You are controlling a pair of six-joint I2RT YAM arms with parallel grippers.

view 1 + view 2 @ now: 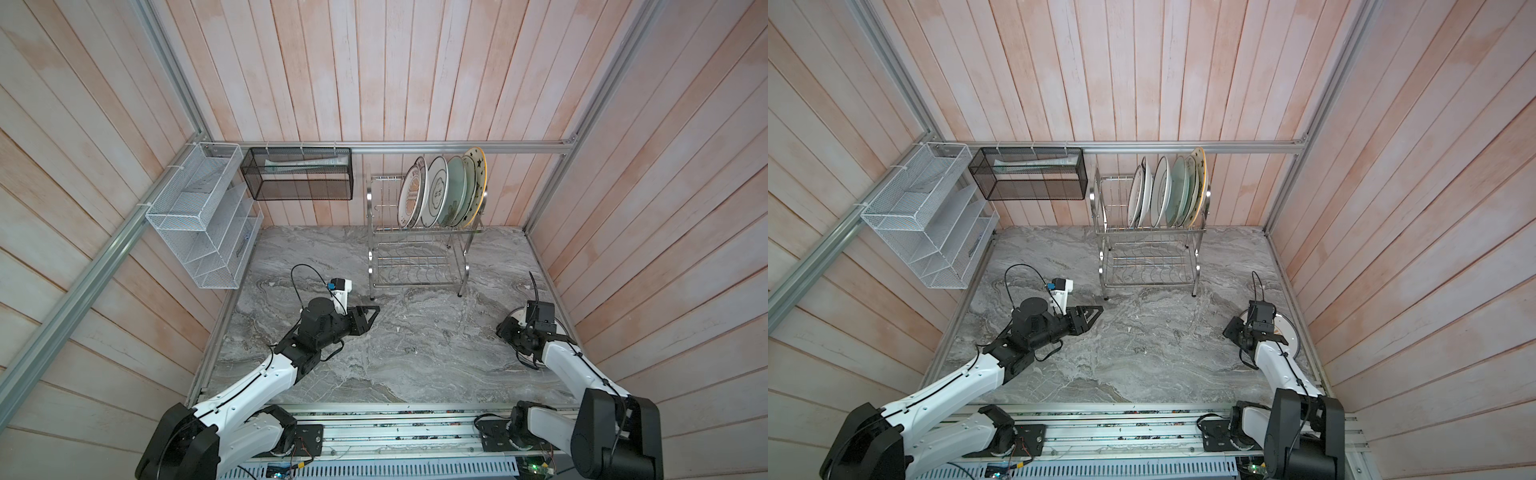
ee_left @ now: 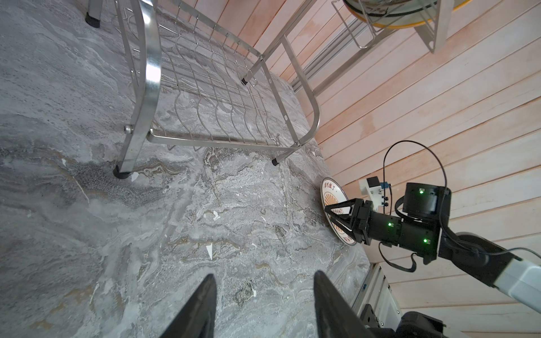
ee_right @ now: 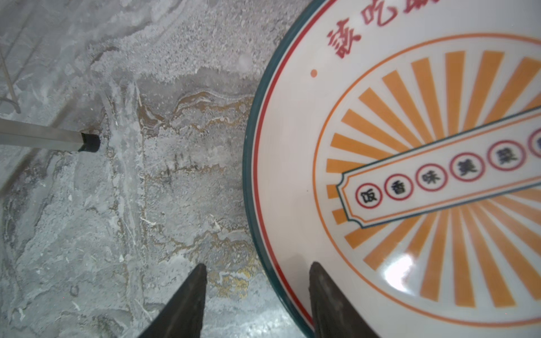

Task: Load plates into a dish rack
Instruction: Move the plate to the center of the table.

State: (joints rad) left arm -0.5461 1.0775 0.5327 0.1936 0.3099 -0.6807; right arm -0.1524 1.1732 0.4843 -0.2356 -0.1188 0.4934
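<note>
Hovering over the sunburst plate (image 3: 409, 175) rim with the right end effector (image 3: 257, 266) parted, empty. Best to dip low, pinch squarely, then lift

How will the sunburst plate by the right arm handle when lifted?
Likely slippery: the plate shows a glossy glare. Probably stiff but breakable, looking like glazed ceramic. It lies flat on the table, so its rim may be hard to get under.

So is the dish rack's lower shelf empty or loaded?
Empty: the lower shelf shows only bare wires; the racked plates stand on the top tier.
</note>
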